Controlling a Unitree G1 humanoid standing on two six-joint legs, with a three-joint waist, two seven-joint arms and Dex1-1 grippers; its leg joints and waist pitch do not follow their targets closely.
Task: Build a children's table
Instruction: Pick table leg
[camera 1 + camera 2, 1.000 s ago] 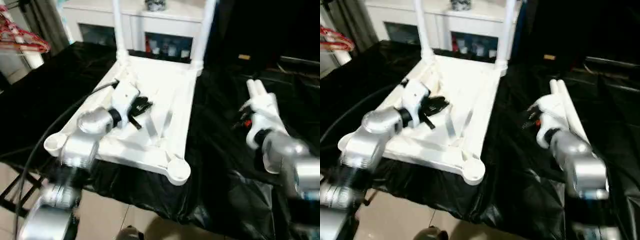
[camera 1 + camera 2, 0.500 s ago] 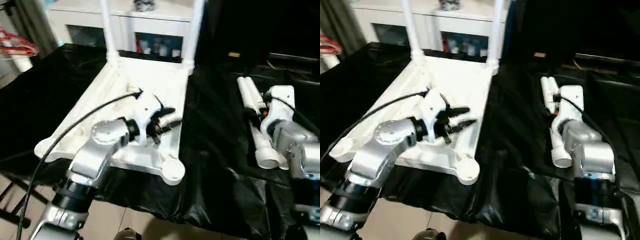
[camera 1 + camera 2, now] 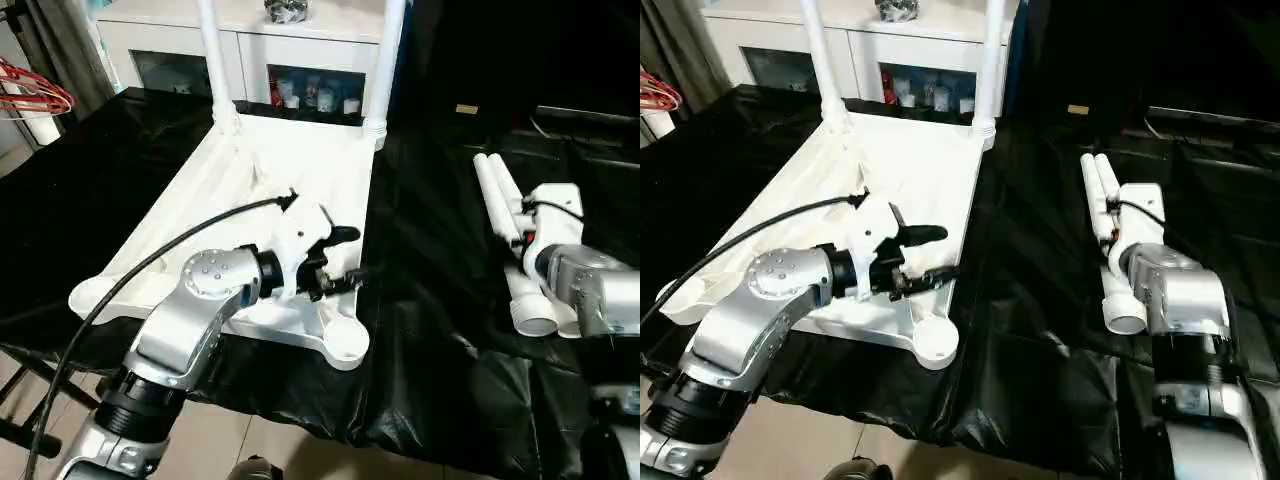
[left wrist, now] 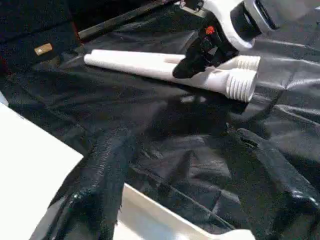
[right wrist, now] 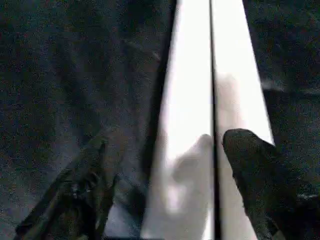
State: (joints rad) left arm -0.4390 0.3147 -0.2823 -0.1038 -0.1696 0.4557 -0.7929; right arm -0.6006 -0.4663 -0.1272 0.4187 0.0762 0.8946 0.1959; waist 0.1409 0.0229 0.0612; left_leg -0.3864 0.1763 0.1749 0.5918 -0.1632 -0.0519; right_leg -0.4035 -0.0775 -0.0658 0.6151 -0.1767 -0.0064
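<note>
The white table top (image 3: 300,170) lies underside up on the black cloth. Two white legs (image 3: 212,60) stand upright in its far corner sockets. My left gripper (image 3: 347,256) hovers open over the top's near right edge, just beyond a round corner socket (image 3: 345,345). Two loose legs (image 3: 498,195) lie side by side on the cloth at the right. My right gripper (image 5: 167,145) is open and low over them, one finger (image 5: 87,190) beside the left-hand leg and the other finger (image 5: 255,170) above the second. The left wrist view shows the loose legs (image 4: 150,65) with the right gripper (image 4: 197,60) on top.
A white cabinet with glass doors (image 3: 300,55) stands behind the table. Red hangers (image 3: 35,95) hang at the far left. A black cable (image 3: 150,265) runs from my left arm across the top. The cloth (image 3: 440,340) drapes over the near table edge.
My left gripper swung right from the middle of the top to its near right edge. My right arm came down over the loose legs. The camera also shifted.
</note>
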